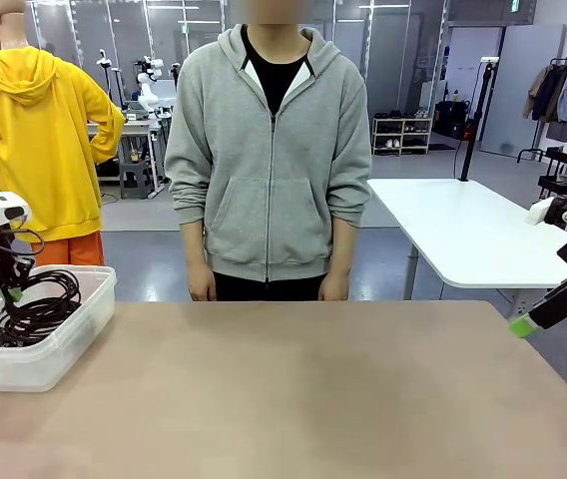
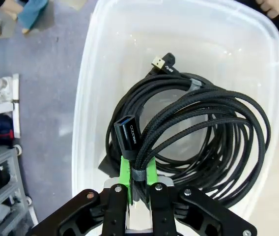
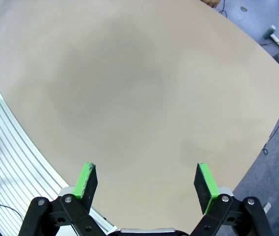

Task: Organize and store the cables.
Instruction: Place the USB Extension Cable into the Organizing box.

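We see a bare table (image 1: 303, 389) with open room from the left-edge plastic bin (image 1: 59, 344) across to the right end effector (image 3: 147, 181), which hangs released over the table near its right edge. In the bin lie the coiled black cables (image 2: 203, 132). The left end effector (image 2: 138, 173) is clenched on a coil's tied strands, above the bin.

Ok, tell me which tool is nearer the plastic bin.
Left. The left tool is over the bin, shut on a cable; the right tool hovers open across the table.
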